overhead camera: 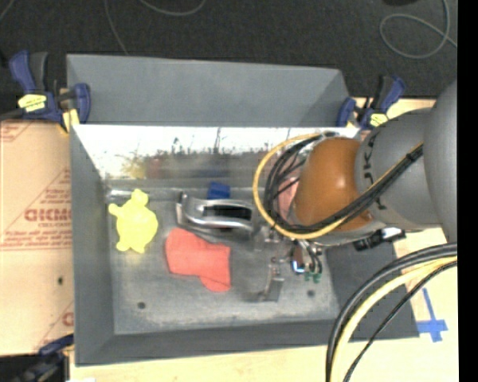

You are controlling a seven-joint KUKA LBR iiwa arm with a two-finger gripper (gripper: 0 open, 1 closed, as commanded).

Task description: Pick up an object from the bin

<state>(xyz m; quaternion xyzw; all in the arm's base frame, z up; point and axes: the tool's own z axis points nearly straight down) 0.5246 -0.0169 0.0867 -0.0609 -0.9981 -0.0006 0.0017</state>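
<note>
Grey metal bin (92,253): the arm bends in from the right, its gripper (269,282) low over the floor near the front, just right of a red lump (197,263). Whether the gripper is open or closed cannot be told.

Up-left of the jaws, a small blue object (217,190) is half hidden behind a curved silver metal piece (215,216); a pink shape (285,199) is masked by cables (262,189).

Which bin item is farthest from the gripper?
The yellow toy at the left of the bin; the red lump, silver metal piece and blue bit all lie nearer the gripper.
</note>
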